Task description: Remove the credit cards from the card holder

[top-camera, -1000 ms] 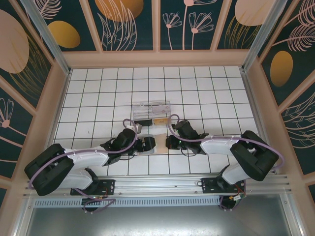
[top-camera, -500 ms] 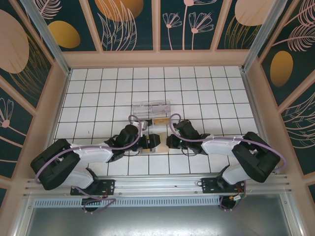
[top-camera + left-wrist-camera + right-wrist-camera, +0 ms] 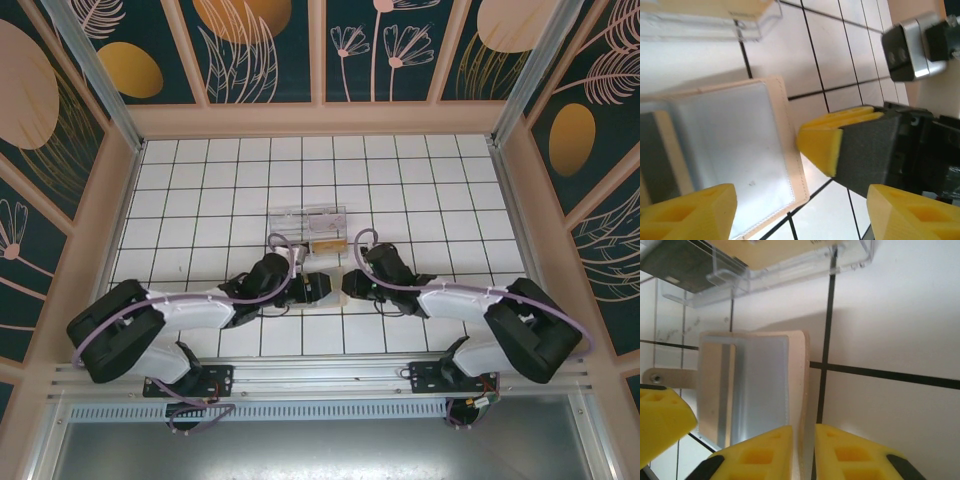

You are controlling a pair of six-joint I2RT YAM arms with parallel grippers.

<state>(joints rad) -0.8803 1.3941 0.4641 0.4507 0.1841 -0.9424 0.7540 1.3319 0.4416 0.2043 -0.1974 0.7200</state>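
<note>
Open card holder (image 3: 757, 385) lying flat on the white tiled table (image 3: 890, 315), blue-grey lining upward, a tan pocket strip on its left half. My left gripper (image 3: 801, 201) hovers over the holder's near-left part with its yellow fingers (image 3: 695, 212) spread wide, released and grasping nothing. My right gripper (image 3: 804, 442) meets the holder at its right edge: the two yellow fingers (image 3: 762, 450) stand almost together, astride that tan rim. Whether they pinch the rim I cannot tell. A clear plastic compartment box (image 3: 790, 270) sits just beyond the holder's far edge, apart from it.
</note>
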